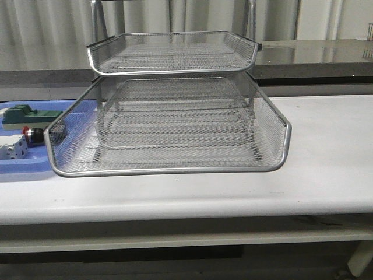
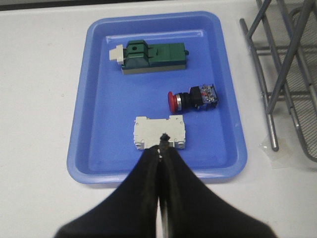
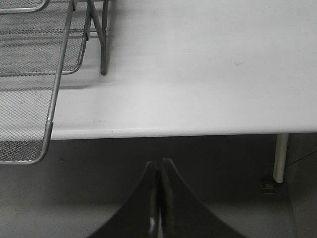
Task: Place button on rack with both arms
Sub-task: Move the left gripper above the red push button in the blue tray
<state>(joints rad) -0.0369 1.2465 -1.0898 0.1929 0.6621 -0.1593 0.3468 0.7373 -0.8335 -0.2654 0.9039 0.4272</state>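
- The left gripper (image 2: 161, 148) hangs above the near rim of the blue tray (image 2: 84, 89), its two black fingers (image 2: 148, 163) pressed together with nothing between them.
- The right gripper (image 3: 158, 166) hangs out past the front edge of the table (image 3: 208, 74), over the dark floor; its fingers (image 3: 171, 178) are also pressed together and hold nothing.
- In the front view neither arm shows.
- The tray lies flat at the left end of the table (image 1: 326, 146), just left of the rack (image 1: 169, 169), and the rack's lowest tier hides its right part.
- In the tray, nearest the left gripper, lies a white block (image 2: 159, 131), close to the tray's near rim.
- Just beyond the block, towards the tray's rack-side rim, lies the button (image 2: 192, 97) on its side: red cap pointing away from the rack, black-and-blue body towards it. It touches neither block.
- From the front the button (image 1: 32, 136) is a small red and dark shape at the rack's left edge, partly behind the mesh.
- Farthest in the tray lies a green block (image 2: 153, 56) with a white end, near the far rim.
- The rack stands mid-table, its lowest tier reaching nearly to the front edge; the tiers in view hold nothing.
- Behind the table runs a grey counter (image 1: 315, 52) with a pale curtain (image 1: 46, 17) beyond.
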